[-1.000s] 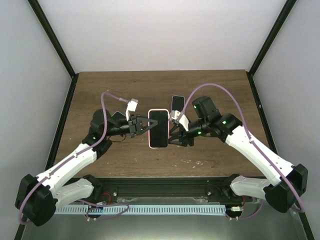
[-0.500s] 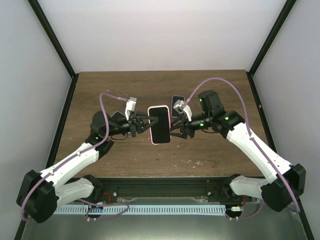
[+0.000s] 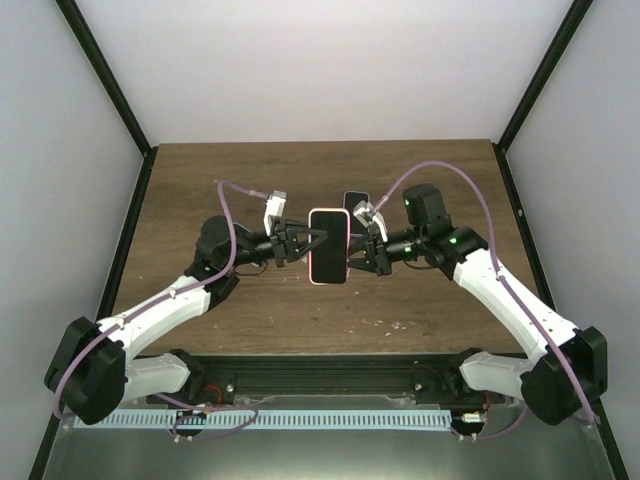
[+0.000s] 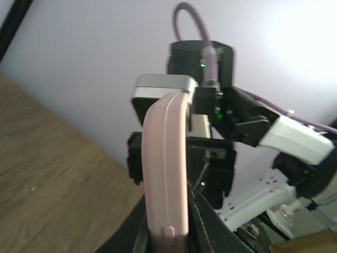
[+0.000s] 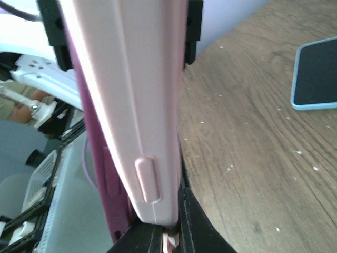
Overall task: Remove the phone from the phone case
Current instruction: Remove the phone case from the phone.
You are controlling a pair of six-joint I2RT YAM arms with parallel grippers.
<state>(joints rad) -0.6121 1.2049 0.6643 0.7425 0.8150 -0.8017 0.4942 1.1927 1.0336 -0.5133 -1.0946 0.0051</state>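
Top external view is showing a brown wooden tabletop [image 3: 200, 180] lying between pale walls, with both arms reaching inward from its near edge. The left arm [image 3: 170, 300] is stretching in from the left and the right arm [image 3: 510, 300] from the right, and they are meeting over the middle of the tabletop. Between them the phone [image 3: 328, 245] is hanging in the air above the wood, its dark screen facing up and its long sides pointing toward the two arms. It is sitting inside the pink case [image 4: 166, 168], whose rim is showing all around the screen. The left jaws are pressing together on the case's left long edge, and in the left wrist view that edge is rising from between them. The right jaws are pinching the opposite long edge, which is filling the right wrist view. A second phone [image 3: 355, 202], dark with a blue rim, is lying flat on the tabletop just behind the right jaws, apart from the held one. A small side button [image 5: 147, 179] is standing out on the pink edge close to the right jaws.
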